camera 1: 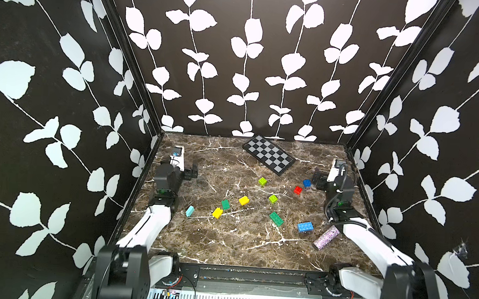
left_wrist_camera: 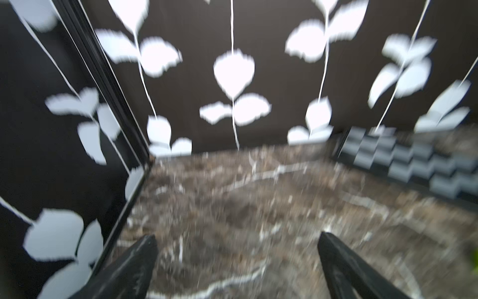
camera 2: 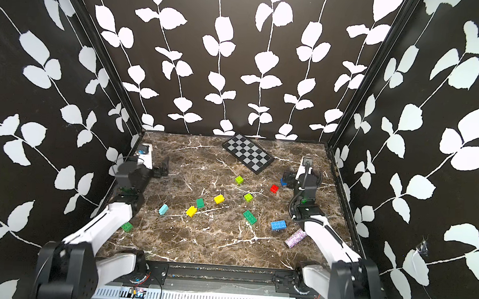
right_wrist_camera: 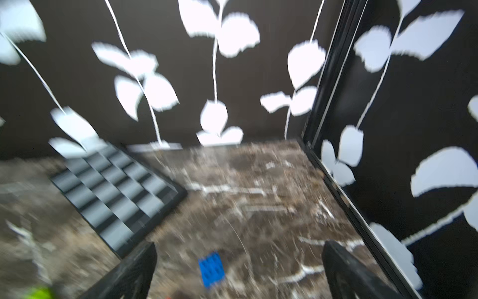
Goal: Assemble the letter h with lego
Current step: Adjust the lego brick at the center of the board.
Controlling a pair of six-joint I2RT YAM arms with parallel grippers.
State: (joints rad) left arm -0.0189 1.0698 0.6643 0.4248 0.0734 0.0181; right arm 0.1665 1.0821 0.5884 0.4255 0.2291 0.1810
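My left fingers (left_wrist_camera: 129,269) spread wide, holding nothing, over tabletop (left_wrist_camera: 232,202) near far left corner. My right fingers (right_wrist_camera: 346,269) wide apart, holding nothing; small blue brick (right_wrist_camera: 210,268) on tabletop below gap. Other lego loose mid-tabletop: red brick (camera 1: 297,190), lime bricks (camera 1: 262,181), yellow bricks (camera 1: 244,200), dark green bricks (camera 1: 276,218), pale blue brick (camera 1: 190,211), long blue brick (camera 1: 305,227). Wrist views blurred.

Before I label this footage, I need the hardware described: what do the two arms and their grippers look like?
The left arm and right arm match: white shell links with black joint housings. A black cable loops beside the right arm's wrist. The left gripper and right gripper each have two black, tapered fingers.
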